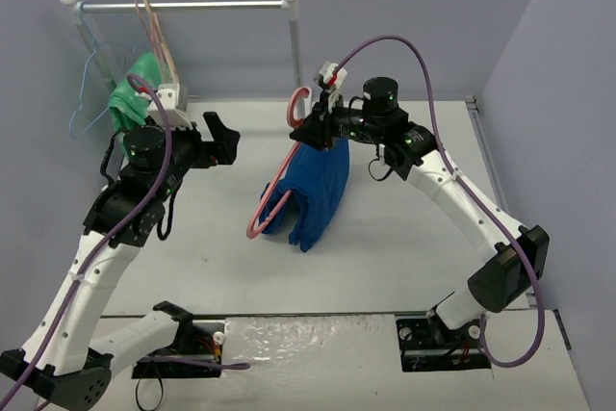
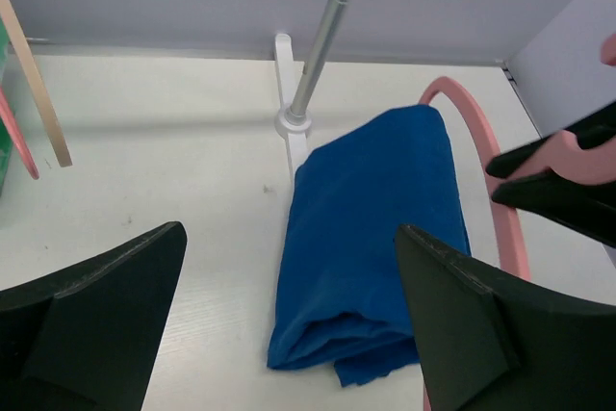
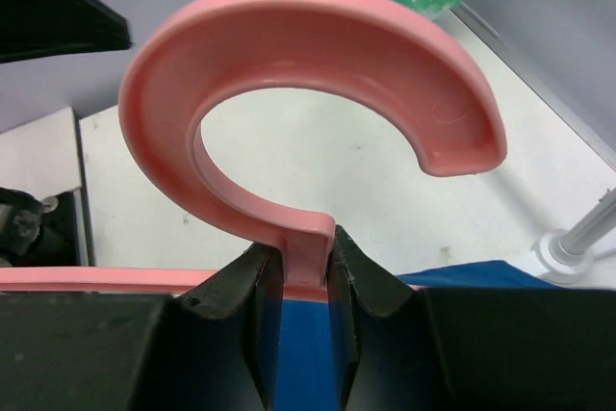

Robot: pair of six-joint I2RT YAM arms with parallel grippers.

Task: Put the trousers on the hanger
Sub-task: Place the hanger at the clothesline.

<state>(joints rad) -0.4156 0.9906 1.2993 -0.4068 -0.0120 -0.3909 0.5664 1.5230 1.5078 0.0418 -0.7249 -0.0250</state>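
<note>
The royal-blue trousers (image 1: 316, 190) hang folded over the lower bar of the pink hanger (image 1: 272, 201), their lower end hanging free above the table. My right gripper (image 1: 314, 128) is shut on the hanger's neck just below its curled hook (image 3: 308, 84) and holds it up. In the left wrist view the trousers (image 2: 371, 238) hang as a folded bundle beside the hanger's pink rim (image 2: 505, 218). My left gripper (image 1: 227, 139) is open and empty, left of the trousers and apart from them.
A clothes rail (image 1: 183, 5) stands at the back, with a green patterned cloth (image 1: 133, 93), a thin light-blue wire hanger (image 1: 89, 93) and a beige hanger (image 1: 159, 40). The rail's right post (image 1: 294, 55) stands just behind the held hanger. Walls close both sides.
</note>
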